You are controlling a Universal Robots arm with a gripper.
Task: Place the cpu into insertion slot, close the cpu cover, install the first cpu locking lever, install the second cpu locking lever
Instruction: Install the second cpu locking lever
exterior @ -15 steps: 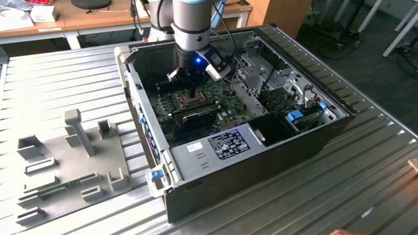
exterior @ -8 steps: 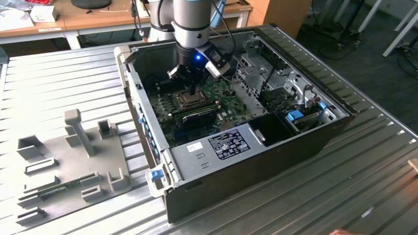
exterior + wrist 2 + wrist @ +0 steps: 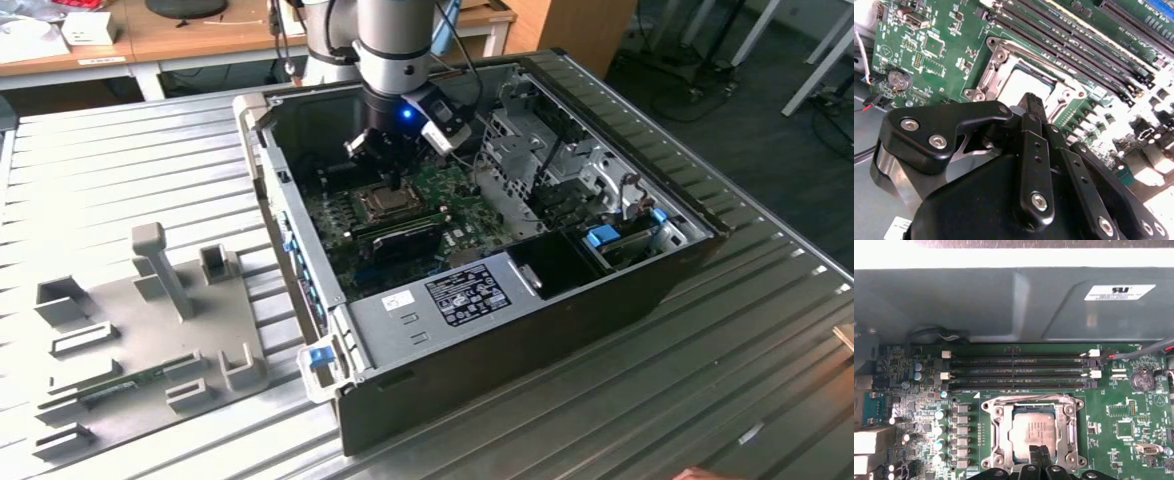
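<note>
Sitting in the slot (image 3: 1035, 432), the cpu (image 3: 1033, 431) is framed by the shut cover (image 3: 999, 432). Just above the cpu, the gripper (image 3: 1040, 452) is pinched closed and empty, perhaps for pushing.

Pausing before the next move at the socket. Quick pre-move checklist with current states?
1. cpu seated in the insertion slot: ok, it lies flat inside in the first wrist view.
2. cpu cover down: ok, the frame looks flat around the cpu.
3. Locking levers latched: cannot tell.
4. gripper empty: ok, shut with nothing held.
5. Gripper positioned at the socket: ok, its tip is over the cpu's edge.
6. Tip touching the cpu: cannot tell.
</note>
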